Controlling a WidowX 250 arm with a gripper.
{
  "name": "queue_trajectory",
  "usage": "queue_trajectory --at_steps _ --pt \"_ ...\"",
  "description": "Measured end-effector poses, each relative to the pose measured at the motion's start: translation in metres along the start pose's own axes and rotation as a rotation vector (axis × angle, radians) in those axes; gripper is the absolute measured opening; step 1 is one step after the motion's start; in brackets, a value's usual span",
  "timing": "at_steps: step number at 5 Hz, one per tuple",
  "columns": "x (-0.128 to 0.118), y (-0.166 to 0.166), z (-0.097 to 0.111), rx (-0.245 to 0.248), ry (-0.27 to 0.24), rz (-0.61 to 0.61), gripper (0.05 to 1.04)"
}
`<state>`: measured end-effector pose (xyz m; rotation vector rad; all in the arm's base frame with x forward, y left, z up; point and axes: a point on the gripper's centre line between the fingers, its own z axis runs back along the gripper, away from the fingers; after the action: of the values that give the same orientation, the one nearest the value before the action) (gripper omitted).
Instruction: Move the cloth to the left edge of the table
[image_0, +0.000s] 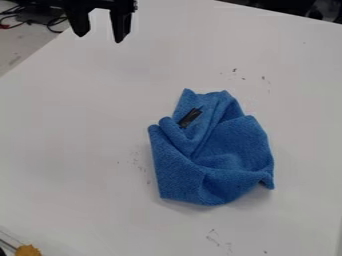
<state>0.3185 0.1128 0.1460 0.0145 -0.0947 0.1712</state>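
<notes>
Blue cloth (230, 145) lies crumpled near the middle of the white surface (73, 130), the gripper (100, 38) parted above the surface's far-left part; a shallow pinch on one loose fold could slip, dropping the cloth short of the surface's left edge.

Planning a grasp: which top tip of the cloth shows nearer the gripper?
The left tip, above the black tag on the cloth; the right tip shows farther off.
</notes>
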Motion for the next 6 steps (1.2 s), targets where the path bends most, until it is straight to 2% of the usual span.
queue_trajectory --at_steps 1,2,3,4,5,6 --pt "-0.002 -0.001 -0.014 -0.015 0.041 0.001 1.001" --pt "0.0 -0.025 -0.032 -0.097 0.087 -0.017 1.001" --pt "-0.003 -0.051 -0.045 -0.162 0.081 -0.063 1.001" --pt "-0.007 -0.074 -0.058 -0.182 0.062 -0.107 1.001" --pt "-0.004 -0.09 -0.077 -0.19 0.076 -0.098 0.985" --pt "-0.001 -0.099 -0.09 -0.169 0.091 -0.118 0.953"
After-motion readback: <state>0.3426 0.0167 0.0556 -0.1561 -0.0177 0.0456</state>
